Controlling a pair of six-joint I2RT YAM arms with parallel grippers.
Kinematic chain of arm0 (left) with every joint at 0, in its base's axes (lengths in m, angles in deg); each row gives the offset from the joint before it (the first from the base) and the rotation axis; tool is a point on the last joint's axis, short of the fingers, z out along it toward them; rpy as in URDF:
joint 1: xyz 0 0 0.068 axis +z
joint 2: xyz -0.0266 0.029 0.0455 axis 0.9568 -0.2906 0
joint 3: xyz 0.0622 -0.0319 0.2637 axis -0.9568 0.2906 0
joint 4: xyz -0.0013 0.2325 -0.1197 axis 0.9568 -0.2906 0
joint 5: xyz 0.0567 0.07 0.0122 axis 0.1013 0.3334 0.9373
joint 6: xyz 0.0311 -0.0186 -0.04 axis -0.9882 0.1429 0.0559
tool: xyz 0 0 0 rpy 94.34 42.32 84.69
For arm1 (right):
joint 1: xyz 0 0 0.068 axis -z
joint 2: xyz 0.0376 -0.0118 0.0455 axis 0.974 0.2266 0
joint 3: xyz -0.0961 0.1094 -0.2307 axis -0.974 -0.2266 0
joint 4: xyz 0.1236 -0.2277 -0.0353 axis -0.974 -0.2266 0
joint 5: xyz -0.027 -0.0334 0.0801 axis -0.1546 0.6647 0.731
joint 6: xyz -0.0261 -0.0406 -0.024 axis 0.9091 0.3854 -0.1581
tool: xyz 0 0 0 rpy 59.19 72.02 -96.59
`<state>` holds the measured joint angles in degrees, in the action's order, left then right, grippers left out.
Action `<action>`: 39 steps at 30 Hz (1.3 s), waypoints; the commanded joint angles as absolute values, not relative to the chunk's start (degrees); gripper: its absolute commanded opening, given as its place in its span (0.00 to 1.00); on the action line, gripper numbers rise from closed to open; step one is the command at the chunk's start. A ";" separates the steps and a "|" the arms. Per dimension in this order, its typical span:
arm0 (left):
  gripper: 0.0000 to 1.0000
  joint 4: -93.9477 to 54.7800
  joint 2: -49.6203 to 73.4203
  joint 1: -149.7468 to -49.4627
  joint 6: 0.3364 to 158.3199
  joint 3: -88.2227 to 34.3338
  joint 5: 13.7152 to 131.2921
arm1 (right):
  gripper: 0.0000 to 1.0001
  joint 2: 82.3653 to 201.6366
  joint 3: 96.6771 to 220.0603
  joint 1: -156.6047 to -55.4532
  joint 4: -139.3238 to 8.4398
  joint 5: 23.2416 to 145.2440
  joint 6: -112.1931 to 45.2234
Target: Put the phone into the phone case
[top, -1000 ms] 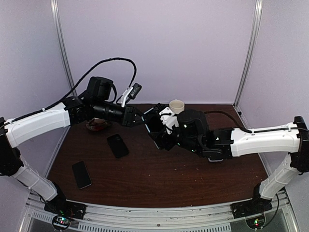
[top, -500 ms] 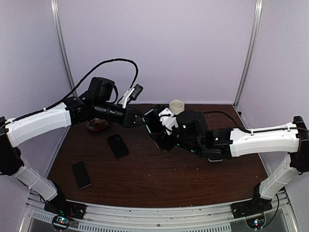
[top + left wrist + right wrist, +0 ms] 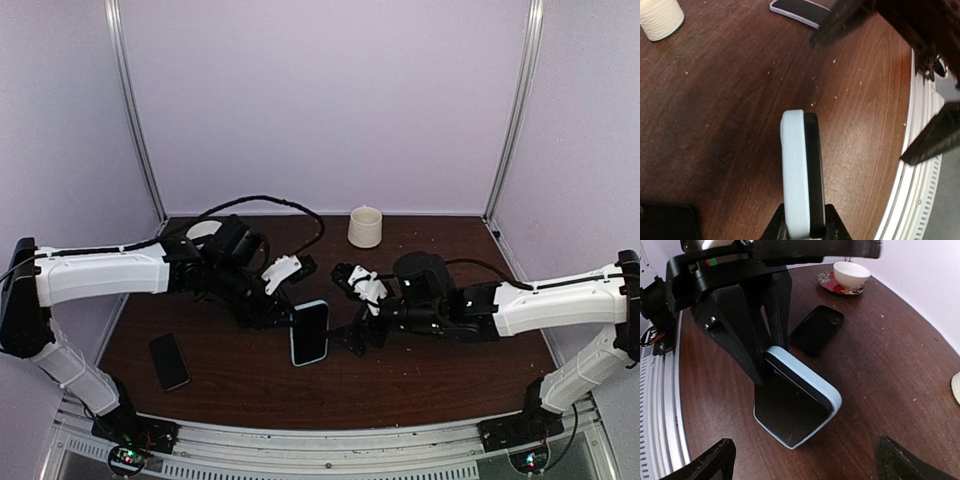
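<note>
The black phone (image 3: 787, 412) sits inside the light blue phone case (image 3: 810, 381). The pair is tilted, its lower end at or near the table. My left gripper (image 3: 805, 227) is shut on its upper end, one finger on the case back and one on the screen side. Edge-on in the left wrist view, the blue case (image 3: 792, 170) lies against the dark phone (image 3: 815, 170). From above, the cased phone (image 3: 309, 335) is front of centre. My right gripper (image 3: 347, 305) stands open just right of it, its fingers (image 3: 705, 462) spread wide and touching nothing.
A bare black phone (image 3: 817, 329) lies behind the cased one. Another dark phone (image 3: 168, 360) lies front left. A cup on a red saucer (image 3: 850, 275) stands at the back left and a white cup (image 3: 365, 227) at the back. The metal front rail (image 3: 920, 190) is close.
Both arms came down and forward but are still in mid-air. The left gripper kept the cased phone. The right gripper let go of it and opened wide.
</note>
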<state>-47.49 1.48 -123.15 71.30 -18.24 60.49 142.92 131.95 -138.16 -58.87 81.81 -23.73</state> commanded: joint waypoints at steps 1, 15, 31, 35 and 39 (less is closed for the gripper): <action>0.00 -44.11 1.80 -125.91 62.64 -17.26 63.08 | 0.99 138.53 126.85 -132.59 -53.62 100.43 -22.96; 0.00 -42.68 0.63 -127.16 57.26 -12.15 69.56 | 0.76 154.94 123.40 -124.63 -19.41 121.59 -21.68; 0.00 -42.17 0.94 -127.09 56.65 -11.73 68.30 | 0.28 159.17 128.18 -124.63 -29.15 124.11 -16.63; 0.00 -42.17 1.19 -127.14 56.64 -11.66 67.92 | 0.11 159.00 128.10 -124.62 -29.24 123.71 -15.95; 0.00 -41.75 1.66 -127.15 56.65 -11.51 67.67 | 0.10 158.28 128.09 -124.63 -31.05 123.74 -14.95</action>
<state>-42.83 2.23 -127.17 56.46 -13.25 65.17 158.76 126.70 -124.60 -29.97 124.35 -15.60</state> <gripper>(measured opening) 0.204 0.157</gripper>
